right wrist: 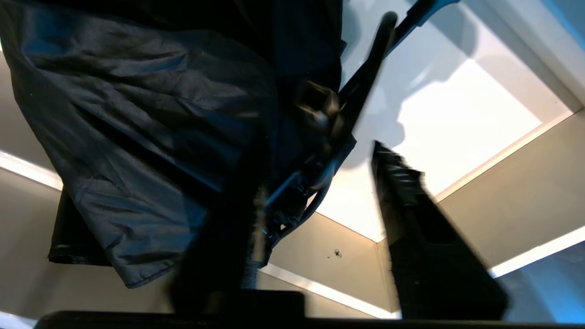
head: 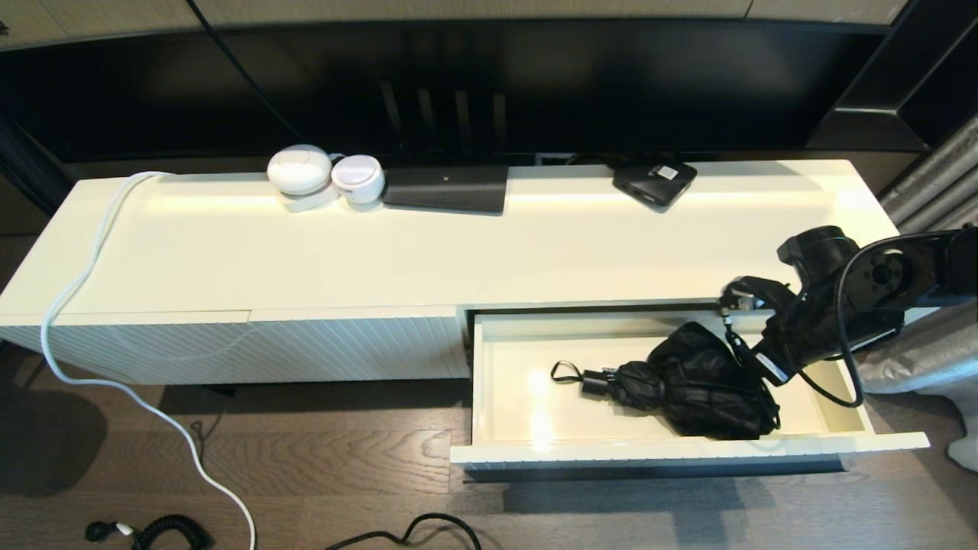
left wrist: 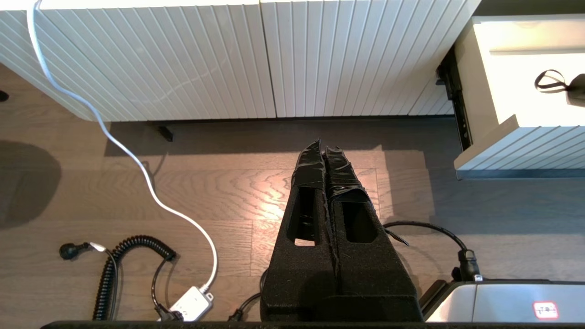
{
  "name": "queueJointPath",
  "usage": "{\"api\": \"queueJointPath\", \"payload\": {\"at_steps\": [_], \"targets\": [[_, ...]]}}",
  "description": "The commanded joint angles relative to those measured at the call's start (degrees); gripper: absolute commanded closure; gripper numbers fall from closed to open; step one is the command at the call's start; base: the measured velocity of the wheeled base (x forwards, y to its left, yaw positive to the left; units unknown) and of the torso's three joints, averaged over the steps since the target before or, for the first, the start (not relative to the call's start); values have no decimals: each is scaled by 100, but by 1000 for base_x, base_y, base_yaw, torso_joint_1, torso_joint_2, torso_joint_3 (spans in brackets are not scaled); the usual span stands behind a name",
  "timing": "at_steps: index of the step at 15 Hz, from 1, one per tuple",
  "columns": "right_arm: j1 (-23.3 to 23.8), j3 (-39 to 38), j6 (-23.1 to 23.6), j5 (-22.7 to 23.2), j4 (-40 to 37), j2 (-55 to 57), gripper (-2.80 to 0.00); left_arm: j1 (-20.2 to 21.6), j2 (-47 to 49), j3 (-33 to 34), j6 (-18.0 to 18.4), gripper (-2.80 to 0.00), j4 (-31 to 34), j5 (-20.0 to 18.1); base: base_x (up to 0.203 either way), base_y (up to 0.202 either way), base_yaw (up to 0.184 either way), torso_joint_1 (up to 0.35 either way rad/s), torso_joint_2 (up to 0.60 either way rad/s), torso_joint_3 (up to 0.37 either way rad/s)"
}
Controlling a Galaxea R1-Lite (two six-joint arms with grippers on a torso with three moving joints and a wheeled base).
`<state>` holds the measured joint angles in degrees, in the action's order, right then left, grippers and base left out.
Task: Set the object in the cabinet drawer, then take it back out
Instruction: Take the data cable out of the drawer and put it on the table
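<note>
Lying across the open cabinet drawer [head: 840, 442] at lower right, the folded umbrella [head: 688, 382] sits between the right gripper's [right wrist: 329, 183] spread fingers.

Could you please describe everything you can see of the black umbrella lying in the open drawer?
The folded umbrella is black, with loose, crinkled, slightly shiny fabric bunched around it. A short black handle with a wrist loop points toward the drawer's left end. It lies on the cream floor of the cabinet drawer. The right hand is open around its tip end.
</note>
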<state>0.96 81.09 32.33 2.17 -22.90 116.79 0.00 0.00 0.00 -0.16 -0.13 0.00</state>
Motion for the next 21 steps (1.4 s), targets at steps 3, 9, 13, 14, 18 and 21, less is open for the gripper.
{"api": "queueJointPath", "payload": {"at_steps": [3, 9, 13, 14, 18, 21], "targets": [[0, 3, 19, 3, -56, 11, 0, 0, 0, 9, -2, 0, -4, 0, 0, 0, 0, 0, 0, 0], [0, -197, 43, -38, -43, -505, 0, 0, 0, 0, -2, 0, -4, 0, 0, 0, 0, 0, 0, 0], [0, -345, 186, -86, -41, -1226, 0, 0, 0, 8, -2, 0, -4, 0, 0, 0, 0, 0, 0, 0], [-2, -412, 216, -99, -38, -1450, 0, 0, 0, 0, -2, 0, -4, 0, 0, 0, 0, 0, 0, 0], [-142, -817, 676, -266, 14, -2396, 0, 0, 0, 9, -2, 0, -4, 0, 0, 0, 0, 0, 0, 0], [-454, -890, 751, -311, 129, -2672, 0, 0, 0, 5, -2, 0, -4, 0, 0, 0, 0, 0, 0, 0]]}}
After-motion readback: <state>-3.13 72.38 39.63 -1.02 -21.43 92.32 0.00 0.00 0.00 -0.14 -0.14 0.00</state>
